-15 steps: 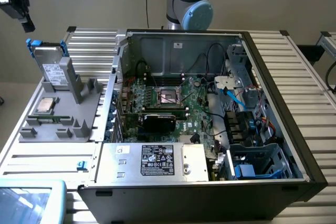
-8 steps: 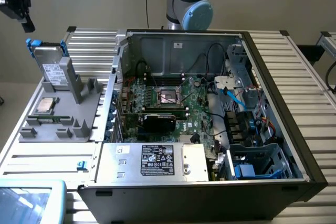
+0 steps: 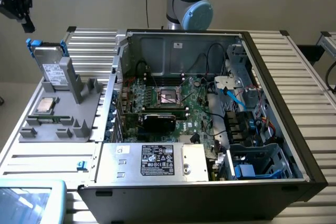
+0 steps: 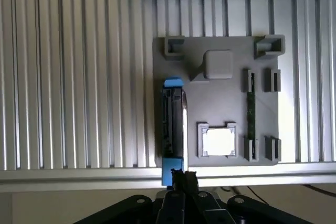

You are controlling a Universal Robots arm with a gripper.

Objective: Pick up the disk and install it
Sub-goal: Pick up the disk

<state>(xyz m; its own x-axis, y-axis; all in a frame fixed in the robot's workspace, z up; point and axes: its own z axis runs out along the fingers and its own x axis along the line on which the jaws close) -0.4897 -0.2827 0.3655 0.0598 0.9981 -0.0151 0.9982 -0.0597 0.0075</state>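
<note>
upper left of the frame: black gripper (image 3: 26, 23) hangs above the disk (image 3: 50, 69), which stands on edge in a grey fixture tray (image 3: 86, 106), blue tabs uppermost. a silver chip (image 3: 46, 105) lies lower on the tray. centre: open computer case (image 3: 178, 51) on a slatted table (image 3: 310, 98). top centre: robot arm (image 3: 189, 3).

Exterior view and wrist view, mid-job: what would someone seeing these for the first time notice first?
The open computer case dominates the middle and the exterior view's right, its motherboard exposed. At the exterior view's left, the disk stands on edge in a grey fixture, its blue tabs bright. The gripper hangs shut well above it, holding nothing.
</note>
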